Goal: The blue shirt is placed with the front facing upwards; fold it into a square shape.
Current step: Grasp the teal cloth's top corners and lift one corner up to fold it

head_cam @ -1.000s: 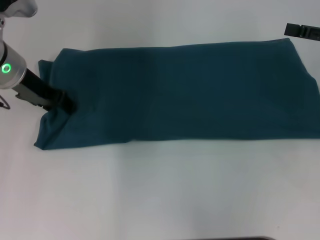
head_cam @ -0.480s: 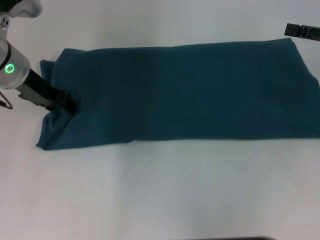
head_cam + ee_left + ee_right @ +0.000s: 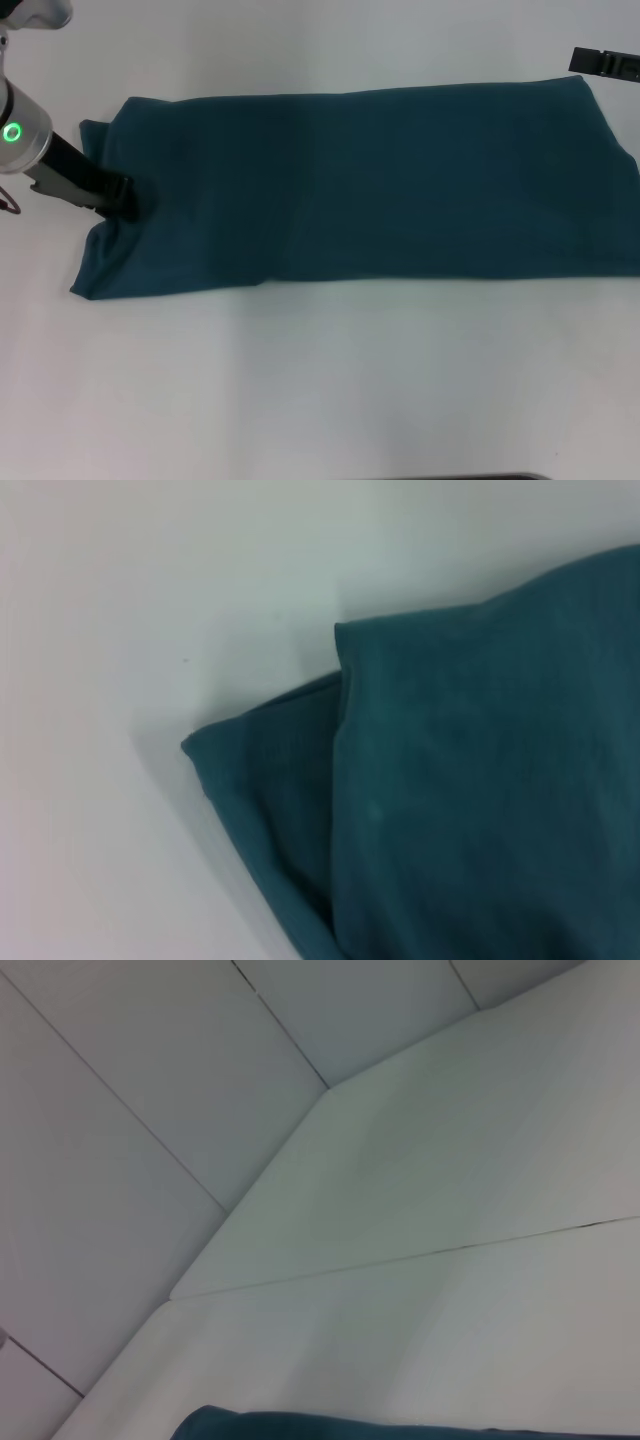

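Note:
The blue shirt [image 3: 370, 185] lies as a long, plain teal band across the white table [image 3: 320, 380], with no lettering showing. My left gripper [image 3: 126, 198] is at the band's left end, its black tip sunk into puckered cloth and closing on it. The left wrist view shows the shirt [image 3: 480, 800] with a lower layer sticking out at its corner, but none of my fingers. My right gripper [image 3: 605, 62] is parked at the far right, just beyond the band's far corner. A sliver of the shirt [image 3: 300, 1428] shows in the right wrist view.
White tabletop [image 3: 300, 40] surrounds the shirt in front and behind. The shirt's right end runs off the head view's right side. Pale wall panels [image 3: 150, 1110] rise behind the table in the right wrist view.
My left gripper has shifted slightly left and back, and the cloth's left flap has moved a little with it. The right arm has not moved.

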`<state>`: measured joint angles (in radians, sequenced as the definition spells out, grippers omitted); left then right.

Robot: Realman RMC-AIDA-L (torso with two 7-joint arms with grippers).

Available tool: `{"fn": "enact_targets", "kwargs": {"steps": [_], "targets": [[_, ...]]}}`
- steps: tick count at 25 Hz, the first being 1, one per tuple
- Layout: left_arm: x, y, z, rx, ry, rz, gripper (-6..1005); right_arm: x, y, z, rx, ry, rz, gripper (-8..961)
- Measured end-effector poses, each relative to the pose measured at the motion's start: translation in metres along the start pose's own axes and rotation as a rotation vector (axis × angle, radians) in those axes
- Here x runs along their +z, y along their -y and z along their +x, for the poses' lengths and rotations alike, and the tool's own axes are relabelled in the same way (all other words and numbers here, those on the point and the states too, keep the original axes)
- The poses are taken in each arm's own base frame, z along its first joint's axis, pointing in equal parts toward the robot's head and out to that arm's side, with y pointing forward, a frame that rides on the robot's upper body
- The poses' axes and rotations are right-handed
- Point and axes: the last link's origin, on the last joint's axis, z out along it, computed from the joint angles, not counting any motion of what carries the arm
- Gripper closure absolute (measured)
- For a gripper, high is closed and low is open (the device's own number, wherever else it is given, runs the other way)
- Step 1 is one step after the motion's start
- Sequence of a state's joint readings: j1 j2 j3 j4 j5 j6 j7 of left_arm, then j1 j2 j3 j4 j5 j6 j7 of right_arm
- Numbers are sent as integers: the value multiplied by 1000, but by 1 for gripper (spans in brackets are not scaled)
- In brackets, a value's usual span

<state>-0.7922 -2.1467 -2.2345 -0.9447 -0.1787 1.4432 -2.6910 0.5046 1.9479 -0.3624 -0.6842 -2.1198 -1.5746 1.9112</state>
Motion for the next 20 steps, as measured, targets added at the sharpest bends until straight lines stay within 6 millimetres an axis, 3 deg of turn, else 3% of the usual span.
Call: {"fn": "enact_targets", "kwargs": {"steps": [7,18,20], "targets": [[1,1,-1,-2,3,4,889,0,0,0,0,1,-2,225],[-1,5,0,-6,-8,18,941,-1,-1,-1,0,12,-8,226],[-2,7,0,-8,-6,21,941,-1,-1,-1,0,12,-8,261]]}}
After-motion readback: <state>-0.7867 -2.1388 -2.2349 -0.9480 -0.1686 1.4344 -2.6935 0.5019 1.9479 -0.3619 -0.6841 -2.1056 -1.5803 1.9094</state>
